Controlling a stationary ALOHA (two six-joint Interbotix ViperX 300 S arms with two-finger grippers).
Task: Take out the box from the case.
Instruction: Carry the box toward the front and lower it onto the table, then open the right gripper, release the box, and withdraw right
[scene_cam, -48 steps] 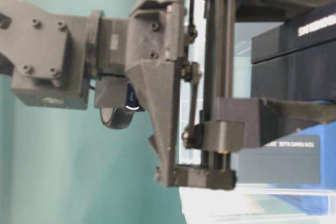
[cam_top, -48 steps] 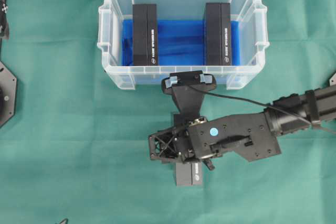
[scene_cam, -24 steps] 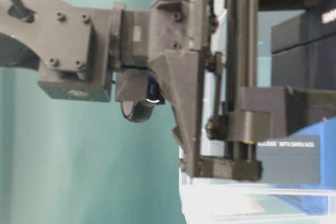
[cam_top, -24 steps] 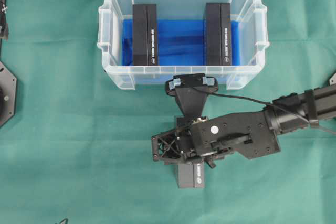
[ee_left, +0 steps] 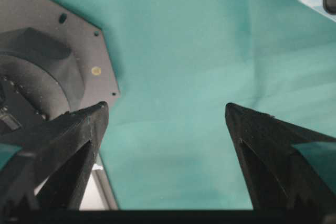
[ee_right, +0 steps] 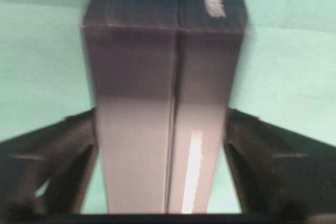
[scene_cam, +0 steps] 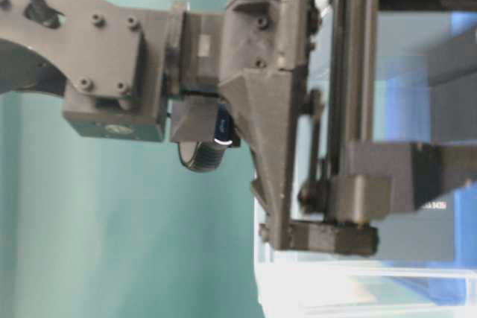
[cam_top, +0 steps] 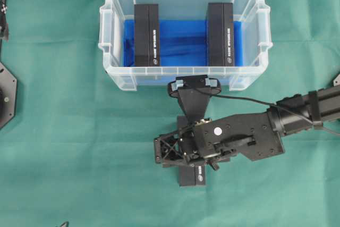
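Black cardboard box [cam_top: 192, 175] lies on green cloth [cam_top: 79, 147] between our right gripper [cam_top: 187, 155]'s parted fingers [ee_right: 58, 156], long axis running toward the case [cam_top: 183, 81], left gripper [ee_left: 165, 124] agape, far off.

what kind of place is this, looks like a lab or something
Most likely a robotics lab bench set up for recording manipulation. A green cloth covers the table, a clear plastic case holds black camera boxes, and a robot arm's right gripper works over another box, filmed by several cameras.

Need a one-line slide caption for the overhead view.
Right gripper over a black box on the green cloth, in front of the clear case holding two more boxes.
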